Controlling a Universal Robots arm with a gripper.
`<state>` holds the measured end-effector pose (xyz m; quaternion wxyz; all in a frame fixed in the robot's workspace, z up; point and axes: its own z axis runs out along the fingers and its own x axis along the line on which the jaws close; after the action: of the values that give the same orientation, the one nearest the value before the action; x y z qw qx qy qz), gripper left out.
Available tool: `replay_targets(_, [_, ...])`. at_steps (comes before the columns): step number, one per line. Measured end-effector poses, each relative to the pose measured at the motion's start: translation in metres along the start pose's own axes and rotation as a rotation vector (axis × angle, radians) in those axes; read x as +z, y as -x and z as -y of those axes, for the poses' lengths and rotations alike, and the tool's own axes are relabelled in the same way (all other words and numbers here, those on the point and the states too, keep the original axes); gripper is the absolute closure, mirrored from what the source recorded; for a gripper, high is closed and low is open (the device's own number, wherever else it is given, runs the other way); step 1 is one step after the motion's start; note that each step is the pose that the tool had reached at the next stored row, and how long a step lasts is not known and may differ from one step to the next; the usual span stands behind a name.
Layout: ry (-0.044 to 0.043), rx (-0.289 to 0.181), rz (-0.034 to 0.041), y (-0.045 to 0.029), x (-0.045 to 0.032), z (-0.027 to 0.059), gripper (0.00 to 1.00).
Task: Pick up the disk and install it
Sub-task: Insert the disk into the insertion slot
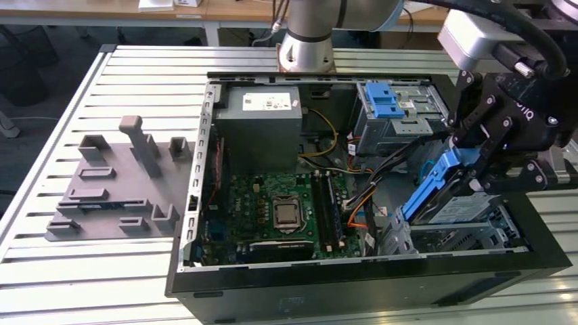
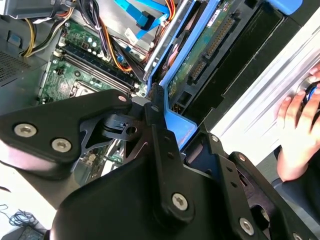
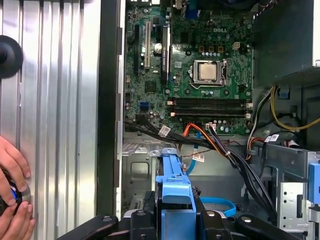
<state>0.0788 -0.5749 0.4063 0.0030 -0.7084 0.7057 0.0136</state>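
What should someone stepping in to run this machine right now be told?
The tool is shut on the disk, a flat silver metal hard drive in a blue plastic frame.
Where: the disk hangs tilted over the silver metal bay, at the exterior view's right end of the open black computer case.
Done: the disk is picked up and is over the case.
Left: it is not yet seated flat in the bay.
Note: a person's hand is on the ribbed metal table beside the case.
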Motion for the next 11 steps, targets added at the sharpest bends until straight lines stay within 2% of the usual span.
replay_targets(11, [0.0,0.0,-0.0003,-0.0006,0.0132,0.0002,0.64])
